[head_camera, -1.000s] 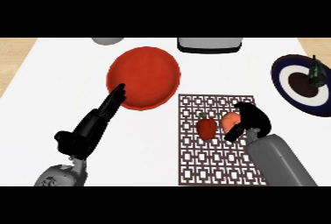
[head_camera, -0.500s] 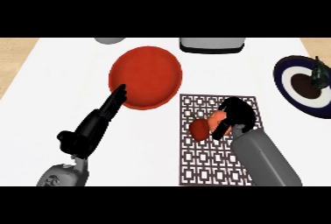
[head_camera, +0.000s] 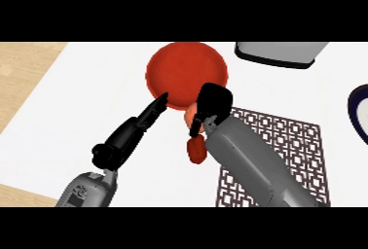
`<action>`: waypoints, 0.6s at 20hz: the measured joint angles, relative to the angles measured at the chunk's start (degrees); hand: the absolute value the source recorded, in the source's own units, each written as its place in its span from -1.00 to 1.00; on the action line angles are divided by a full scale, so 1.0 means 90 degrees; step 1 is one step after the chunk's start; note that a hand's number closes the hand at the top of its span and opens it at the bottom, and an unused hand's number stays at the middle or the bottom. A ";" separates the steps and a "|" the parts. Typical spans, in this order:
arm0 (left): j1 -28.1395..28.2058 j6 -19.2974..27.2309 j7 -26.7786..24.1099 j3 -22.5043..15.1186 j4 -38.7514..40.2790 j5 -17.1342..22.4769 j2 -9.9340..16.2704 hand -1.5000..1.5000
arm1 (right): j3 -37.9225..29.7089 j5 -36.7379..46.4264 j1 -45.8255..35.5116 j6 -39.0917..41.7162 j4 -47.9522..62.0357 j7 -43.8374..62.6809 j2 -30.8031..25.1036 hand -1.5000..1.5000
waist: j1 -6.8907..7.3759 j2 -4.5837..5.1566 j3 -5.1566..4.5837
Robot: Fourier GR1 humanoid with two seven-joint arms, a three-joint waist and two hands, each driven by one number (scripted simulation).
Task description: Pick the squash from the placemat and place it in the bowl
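Note:
The red bowl [head_camera: 185, 70] sits at the back middle of the white counter. My right hand [head_camera: 214, 98] is at the bowl's near rim, fingers curled on the squash [head_camera: 194, 150], an orange-red piece that shows under and left of the hand. A red pepper is beside the forearm, left of the patterned placemat [head_camera: 291, 138] and off it. My left hand [head_camera: 134, 132] lies to the left with straight fingers pointing at the bowl's near left rim, holding nothing.
A grey container [head_camera: 280, 51] stands at the back right. A dark blue plate [head_camera: 358, 113] shows at the right edge. Wooden flooring [head_camera: 25, 73] lies past the counter's left edge.
My right hand closed on the squash, lifted it off the placemat and carried it left and back to the bowl's near rim. The left hand kept its pose.

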 measured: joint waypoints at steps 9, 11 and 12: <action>-0.0231 -0.0039 0.0088 -0.0093 0.0192 -0.0017 -0.0138 0.00 | 0.0457 0.0610 -0.1762 -0.0363 0.0892 0.0579 0.0043 1.00 | 0.0128 -0.0053 -0.0023; -0.0263 -0.0020 0.0037 -0.0046 0.0224 -0.0024 -0.0135 0.00 | 0.0475 0.0823 -0.2142 -0.0511 0.0971 0.0646 0.0036 1.00 | 0.0099 -0.0065 -0.0026; -0.0282 -0.0011 0.0032 -0.0029 0.0221 -0.0027 -0.0134 0.00 | 0.0470 0.0913 -0.2305 -0.0595 0.1005 0.0674 0.0033 1.00 | 0.0095 -0.0069 -0.0025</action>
